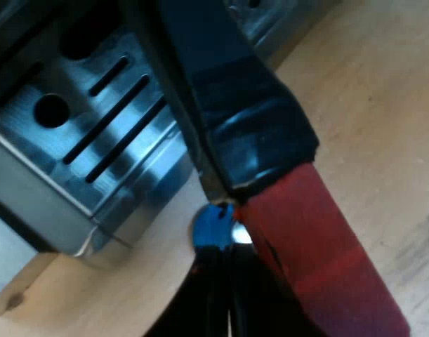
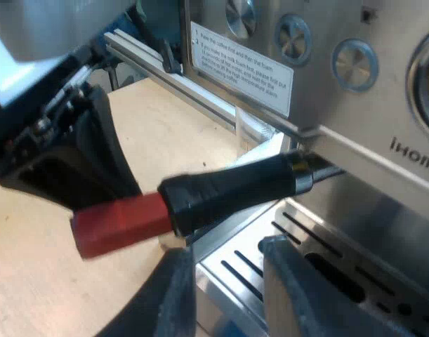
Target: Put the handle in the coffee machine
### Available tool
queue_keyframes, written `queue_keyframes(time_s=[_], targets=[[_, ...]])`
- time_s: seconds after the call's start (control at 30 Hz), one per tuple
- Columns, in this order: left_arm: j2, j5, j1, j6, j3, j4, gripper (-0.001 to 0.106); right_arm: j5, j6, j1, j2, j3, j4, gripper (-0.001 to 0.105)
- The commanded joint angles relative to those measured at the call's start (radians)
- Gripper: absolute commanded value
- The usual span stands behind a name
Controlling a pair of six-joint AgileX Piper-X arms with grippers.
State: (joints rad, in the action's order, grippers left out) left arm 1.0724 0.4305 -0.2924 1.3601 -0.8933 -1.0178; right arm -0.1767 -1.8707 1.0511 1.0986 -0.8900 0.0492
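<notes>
A: What's hidden?
B: The metal head of the black, red-ended handle [image 2: 235, 186] is lost under the front of the steel espresso machine [image 2: 340, 119]. The left gripper [image 1: 225, 288] is at the red end; I can't tell its grip.
A: And the right gripper [image 2: 228, 256]?
B: Fingers spread, empty, over the slotted steel drip tray [image 2: 246, 246], just beneath the handle.

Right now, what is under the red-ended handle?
Under the handle: the slotted drip tray and wooden table. Its metal end is covered by the espresso machine.
</notes>
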Motion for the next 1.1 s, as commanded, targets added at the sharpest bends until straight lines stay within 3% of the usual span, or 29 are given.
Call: queue_keyframes(time_s=[0.03,0.2,0.33,0.4,0.47,0.6,0.87,1.1], targets=[[-0.011,0.113,-0.048,0.012,0.0,-0.01,0.0,0.003,-0.01,0.002,-0.023,-0.005,0.002,0.028],[-0.011,0.089,-0.084,0.012,0.0,-0.007,0.0,0.003,-0.008,0.002,-0.044,-0.005,0.028,0.028],[-0.011,0.089,-0.11,0.012,0.0,0.005,0.0,0.003,0.053,0.002,-0.062,-0.005,0.082,0.029],[-0.011,0.089,-0.11,0.012,0.0,0.006,0.0,0.003,0.131,0.002,-0.071,-0.005,0.127,0.037],[-0.011,0.089,-0.138,0.033,0.0,0.026,0.0,0.003,0.169,0.002,-0.075,-0.005,0.158,0.048],[-0.011,0.089,-0.165,0.056,0.0,0.046,0.0,0.059,0.169,0.002,-0.078,-0.005,0.181,0.067],[-0.011,0.097,-0.178,0.056,0.0,0.061,0.0,0.061,0.169,0.002,-0.078,-0.005,0.181,0.067],[-0.011,0.154,-0.178,0.056,0.0,0.081,0.0,0.062,0.169,0.002,-0.078,-0.005,0.181,0.067]])
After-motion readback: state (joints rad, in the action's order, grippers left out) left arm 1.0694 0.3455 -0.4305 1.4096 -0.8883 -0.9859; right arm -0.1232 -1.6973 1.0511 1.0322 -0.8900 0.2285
